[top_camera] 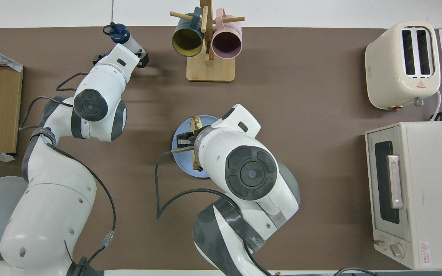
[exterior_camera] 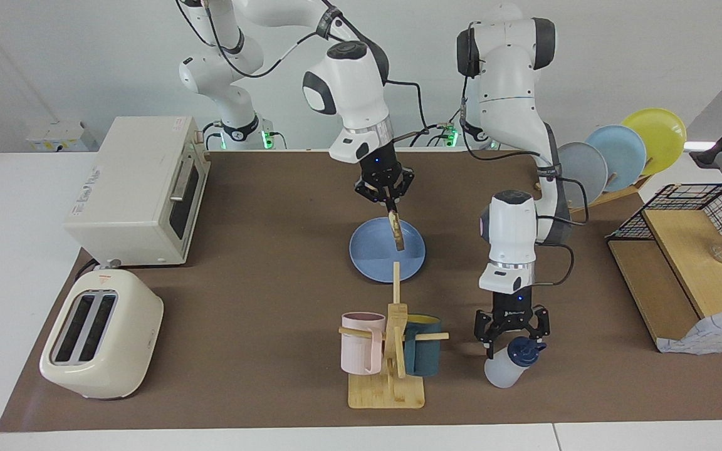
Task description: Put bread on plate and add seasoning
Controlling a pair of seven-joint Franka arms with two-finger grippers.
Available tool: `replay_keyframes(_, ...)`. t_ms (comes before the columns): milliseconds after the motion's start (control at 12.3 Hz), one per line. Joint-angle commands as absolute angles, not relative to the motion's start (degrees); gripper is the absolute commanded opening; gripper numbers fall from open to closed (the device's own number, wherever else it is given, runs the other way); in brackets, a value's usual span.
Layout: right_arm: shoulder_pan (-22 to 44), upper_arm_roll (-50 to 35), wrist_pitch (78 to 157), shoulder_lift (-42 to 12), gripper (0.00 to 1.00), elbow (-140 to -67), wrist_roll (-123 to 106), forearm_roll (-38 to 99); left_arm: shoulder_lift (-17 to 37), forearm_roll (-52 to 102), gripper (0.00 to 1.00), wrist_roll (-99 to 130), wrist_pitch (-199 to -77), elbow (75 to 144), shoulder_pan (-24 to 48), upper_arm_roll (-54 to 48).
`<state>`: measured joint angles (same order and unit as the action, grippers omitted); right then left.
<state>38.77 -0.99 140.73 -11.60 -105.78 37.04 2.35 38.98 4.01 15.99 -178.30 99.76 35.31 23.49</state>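
The bread hangs on edge from my right gripper, which is shut on its top crust. It is over the middle of the periwinkle plate, its lower edge still well above the plate's surface. From overhead, the right arm covers part of the plate and much of the bread's edge shows. The seasoning bottle stands upright with its navy cap uppermost. My left gripper is open, around the bottle's body below the cap with a finger on each side.
A wooden mug rack with a pink and a teal mug stands beside the bottle, farther from the robots than the plate. A toaster and toaster oven sit at the right arm's end. A plate rack and wooden shelf are at the left arm's end.
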Motion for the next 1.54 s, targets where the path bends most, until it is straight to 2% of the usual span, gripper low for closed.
replay_keyframes(0, 40.5, -0.7, 145.9, -12.7, 0.0, -108.2, 39.5, 2.7, 44.5, 4.0, 1.0, 20.3, -178.0, 92.5, 34.5, 23.1)
replay_keyframes(405, 41.4, -0.7, 147.1, -13.1, 0.0, -110.3, 41.3, 2.5, 44.5, 4.0, 1.0, 19.4, -177.5, 91.5, 33.7, 23.1)
replay_keyframes(648, 39.5, -0.4, 147.5, -12.0, 0.0, -114.0, 40.5, 1.4, 44.4, 3.9, 0.91, 19.2, -177.5, 92.8, 34.2, 23.1)
replay_keyframes(810, 37.3, -0.3, 147.8, -11.8, 0.0, -115.5, 40.5, -0.4, 44.3, 3.9, 0.72, 19.1, -177.5, 93.8, 34.6, 23.1)
replay_keyframes(1053, 33.9, -0.4, 147.7, -11.7, 0.0, -115.7, 40.6, -1.8, 44.1, 3.9, 0.0, 19.0, -177.2, 94.0, 34.6, 23.1)
replay_keyframes(1458, 32.3, -0.5, 152.0, -10.5, 0.0, -120.8, 42.8, -1.7, 41.1, 3.8, 0.0, 17.1, -170.5, 93.1, 33.4, 22.9)
